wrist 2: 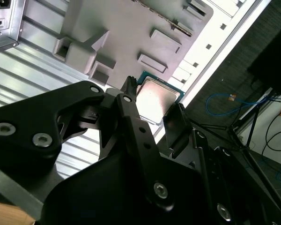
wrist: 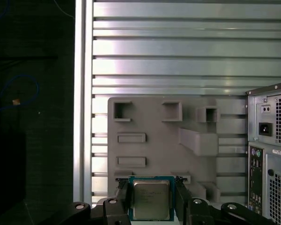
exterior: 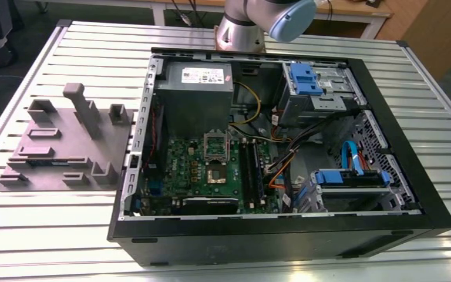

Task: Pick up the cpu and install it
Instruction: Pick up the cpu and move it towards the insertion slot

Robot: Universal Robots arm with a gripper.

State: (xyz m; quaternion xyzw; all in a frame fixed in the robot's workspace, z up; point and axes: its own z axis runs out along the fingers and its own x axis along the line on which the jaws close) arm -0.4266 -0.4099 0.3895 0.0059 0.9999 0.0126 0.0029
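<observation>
Your gripper (wrist: 151, 192) pinches the cpu (wrist: 151, 202) by two opposite edges, metal top facing the camera in both wrist views. The cpu is held up off the grey fixture plate (wrist: 154, 122). The plate sits on the slatted table (wrist: 178, 47), just beside the open computer case (exterior: 382, 194).

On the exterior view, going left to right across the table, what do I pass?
Grey parts tray → green motherboard → blue drive bracket; the last two sit inside the open computer case.
</observation>
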